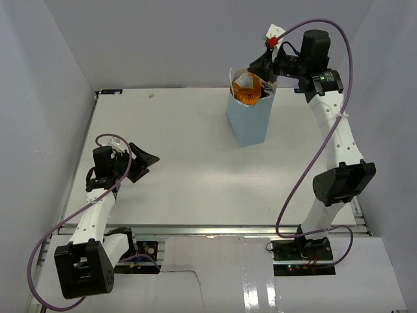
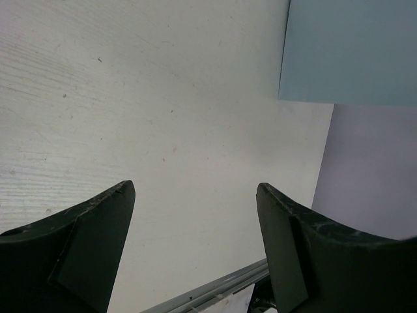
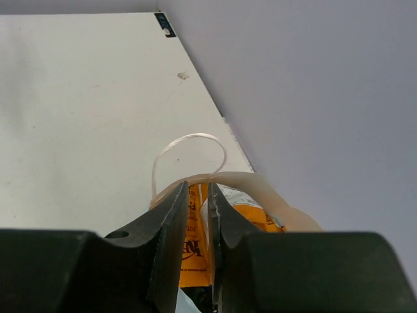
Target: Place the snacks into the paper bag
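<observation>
Top external view, nearest first: my left gripper [image 1: 140,163] sits by the tabletop's [image 1: 195,189] left edge, spread wide and empty, well apart from everything. By the far edge, right of centre, the paper bag [image 1: 247,124] stands upright with the orange chip bag [image 1: 247,91] in its mouth. My right gripper [image 1: 260,68] hangs over that mouth, narrowed to a slit. I cannot tell whether it pinches the packet. The thin handle loop [image 3: 189,137] lies just ahead of the fingertips. If I snag it while withdrawing, I judge the light bag could tip.

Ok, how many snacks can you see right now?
2: an orange chip bag and a white-silver packet, both inside the paper bag. More may be hidden beneath them.
</observation>
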Controlling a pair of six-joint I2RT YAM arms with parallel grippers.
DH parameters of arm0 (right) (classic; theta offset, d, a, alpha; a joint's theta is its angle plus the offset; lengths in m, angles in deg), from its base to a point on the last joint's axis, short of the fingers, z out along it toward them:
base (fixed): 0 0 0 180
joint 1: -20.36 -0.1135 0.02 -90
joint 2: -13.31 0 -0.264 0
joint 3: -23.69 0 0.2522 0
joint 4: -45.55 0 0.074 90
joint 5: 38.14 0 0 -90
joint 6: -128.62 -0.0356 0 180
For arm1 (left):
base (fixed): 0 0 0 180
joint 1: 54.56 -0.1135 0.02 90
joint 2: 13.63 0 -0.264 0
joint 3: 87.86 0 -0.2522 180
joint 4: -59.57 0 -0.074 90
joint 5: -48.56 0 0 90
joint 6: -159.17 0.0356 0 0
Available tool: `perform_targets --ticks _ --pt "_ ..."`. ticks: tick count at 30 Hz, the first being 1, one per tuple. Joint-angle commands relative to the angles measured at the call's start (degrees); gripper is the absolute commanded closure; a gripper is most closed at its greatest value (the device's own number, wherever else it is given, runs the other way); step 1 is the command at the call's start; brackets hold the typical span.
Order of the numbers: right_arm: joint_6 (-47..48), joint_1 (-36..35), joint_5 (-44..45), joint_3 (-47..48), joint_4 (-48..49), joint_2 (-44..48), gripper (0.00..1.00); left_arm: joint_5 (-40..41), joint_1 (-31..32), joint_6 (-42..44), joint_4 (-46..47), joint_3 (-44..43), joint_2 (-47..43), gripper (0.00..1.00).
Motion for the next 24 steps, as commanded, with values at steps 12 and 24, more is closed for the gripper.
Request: perform_targets --ticks 12,24 --pt "1.88 -1.59 18.05 0.54 -3.03 -9.27 0.82 -1.05 -0.27 0.27 0.61 0.85 -1.41 0.15" --pt "1.00 -1.67 29.41 3.70 -7.95 -15.16 0.92 -1.49 -0.27 0.27 1.23 0.76 -0.53 0.15"
